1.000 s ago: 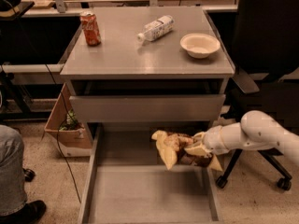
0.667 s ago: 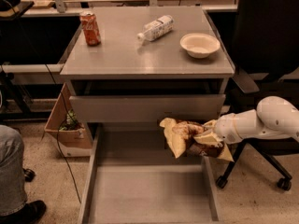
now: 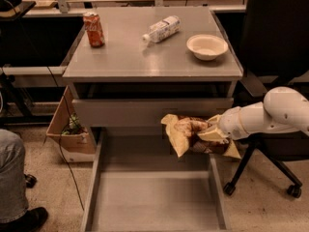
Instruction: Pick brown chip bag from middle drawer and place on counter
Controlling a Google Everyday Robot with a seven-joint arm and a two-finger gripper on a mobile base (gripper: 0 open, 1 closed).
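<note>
Hand [image 3: 213, 134] pinches chip bag [image 3: 186, 133] over the drawer [image 3: 154, 197] below; drooping bag could catch the surface [image 3: 145, 57] edge above and slip.

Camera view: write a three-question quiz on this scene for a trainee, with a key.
1. What is the gripper holding above the open middle drawer?
2. True or false: the brown chip bag already rests on the counter.
3. Which item on the counter is farthest to the picture's left? A. white bowl B. red soda can C. plastic bottle
Key: 1. the brown chip bag, clear of the drawer floor; 2. false, it hangs in the gripper below counter height; 3. B.
</note>
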